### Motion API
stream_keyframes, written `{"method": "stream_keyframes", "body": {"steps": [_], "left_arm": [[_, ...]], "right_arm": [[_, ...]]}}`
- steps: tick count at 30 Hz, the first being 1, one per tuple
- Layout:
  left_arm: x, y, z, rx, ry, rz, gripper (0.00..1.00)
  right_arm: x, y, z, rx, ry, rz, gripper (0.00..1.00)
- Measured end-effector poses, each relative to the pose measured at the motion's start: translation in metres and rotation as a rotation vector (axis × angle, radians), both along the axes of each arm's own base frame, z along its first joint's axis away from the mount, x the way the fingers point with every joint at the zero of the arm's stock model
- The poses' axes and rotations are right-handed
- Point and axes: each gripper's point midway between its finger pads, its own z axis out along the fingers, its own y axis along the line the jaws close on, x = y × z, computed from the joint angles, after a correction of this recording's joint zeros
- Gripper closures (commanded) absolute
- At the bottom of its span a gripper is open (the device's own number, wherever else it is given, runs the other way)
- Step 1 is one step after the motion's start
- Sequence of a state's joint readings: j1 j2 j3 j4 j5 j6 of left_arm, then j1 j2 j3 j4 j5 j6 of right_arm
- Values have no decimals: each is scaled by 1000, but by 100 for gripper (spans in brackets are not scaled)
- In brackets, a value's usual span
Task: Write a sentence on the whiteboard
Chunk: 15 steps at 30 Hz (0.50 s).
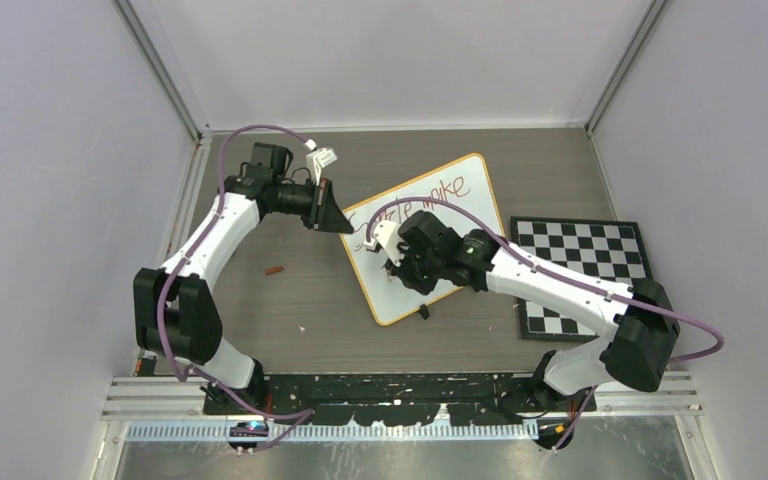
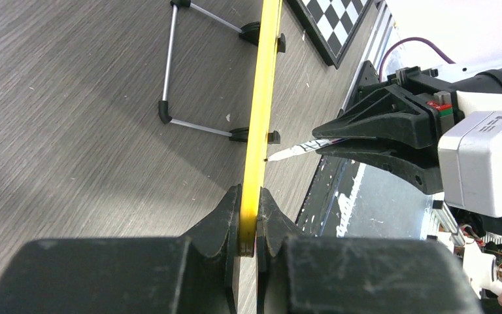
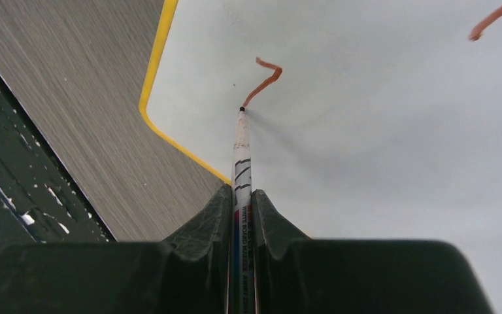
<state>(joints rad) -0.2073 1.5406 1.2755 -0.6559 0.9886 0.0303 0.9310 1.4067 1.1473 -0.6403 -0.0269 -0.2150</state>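
Left tool is clamped tight on the whiteboard rim at its left corner. My read is that it's a brace so the board can't slide or rock under pen pressure, since it's propped on a thin wire stand rather than lying flat. Right tool is nearly closed, pinching a slim marker by the barrel. The nib points forward and touches the board at the end of a short red-brown squiggle near a rounded corner. The board sits mid-surface, angled, between the 2 arms, with the checkered mat just beside its right edge. The sentence: 1 line of red-brown script runs along the top, partly hidden by the right arm. Line 2 looks barely begun, so I'd put the task at roughly halfway. Materials: glossy white board face with a thin yellow rim, matte black scuffed plastic fingers, grey wood-grain laminate underneath. A small red-brown cap-like thing lies well apart to the left — can't tell what it is.
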Motion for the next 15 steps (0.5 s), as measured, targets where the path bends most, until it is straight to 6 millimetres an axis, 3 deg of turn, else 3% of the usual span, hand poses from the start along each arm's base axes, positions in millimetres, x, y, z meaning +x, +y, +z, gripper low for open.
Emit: {"method": "stream_keyframes", "body": {"steps": [8,15], "left_arm": [[0,0,0,0,1,-2,100],[-1,0,1,1,0,-3,100]], "right_arm": [[-7,-5,-2,-34,17,22,100],[6,11,38,48,-47,17,100]]}}
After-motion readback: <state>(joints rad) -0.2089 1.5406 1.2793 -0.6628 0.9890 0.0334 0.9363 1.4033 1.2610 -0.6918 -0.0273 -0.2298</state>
